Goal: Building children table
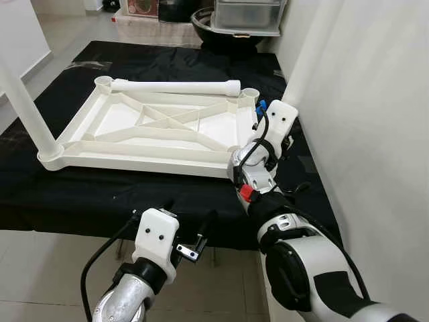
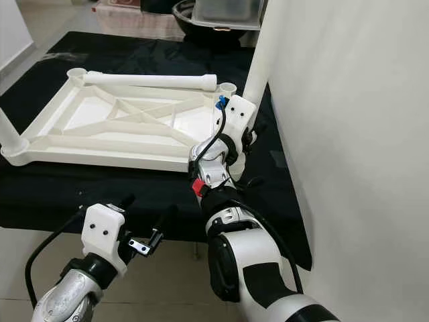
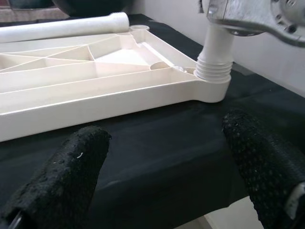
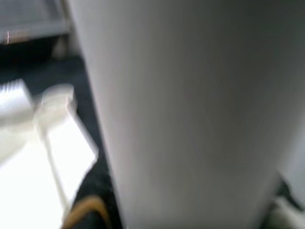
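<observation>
Nearest, our left gripper (image 1: 190,228) hung spread wide before the black cloth's (image 1: 100,194) edge. Beyond, our right gripper (image 2: 242,137) clasped an upright white leg (image 2: 258,67) in the upturned tabletop's (image 1: 154,127) near-right corner. Farther, a loose leg (image 1: 175,86) lay across its far edge.

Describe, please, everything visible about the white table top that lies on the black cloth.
The table top is white plastic, rectangular, lying upside down and flat on the black cloth, its ribbed underside with diagonal braces facing up. Round sockets sit at its corners. One upright leg stands in the near-left corner, another in the near-right corner, where the right gripper is. A loose leg lies across the far edge.
</observation>
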